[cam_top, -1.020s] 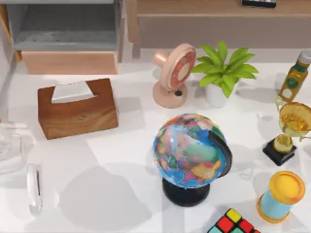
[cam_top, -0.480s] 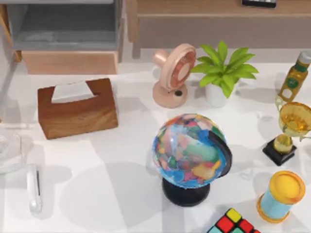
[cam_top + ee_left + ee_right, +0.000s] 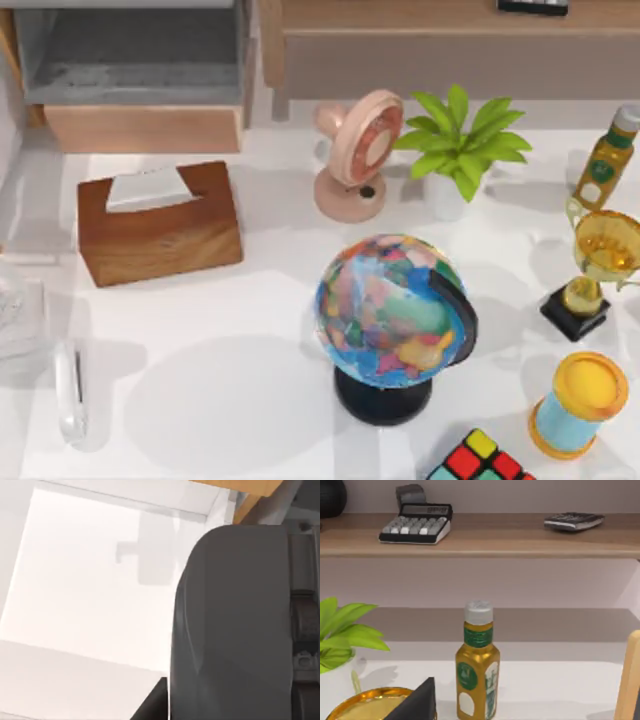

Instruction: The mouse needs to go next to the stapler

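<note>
Judging from the top view, little looks done. Two glassy things sit at the desk's (image 3: pixel 250 300) left edge, a squat shape (image 3: pixel 18 310) above a slim shape (image 3: pixel 70 390), near but apart. Which is mouse and which stapler I cannot tell. The slim shape's long axis runs up-down the frame. Whether my left pincer or right pincer is clenched, I cannot tell.

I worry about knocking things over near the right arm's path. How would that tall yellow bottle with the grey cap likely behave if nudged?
The bottle stands tall on a narrow base, so a push near its cap would probably tip it. Its flat-sided body suggests it would not roll far once down. The trophy stands close by in the top view, so a fall that way might strike it.
</note>
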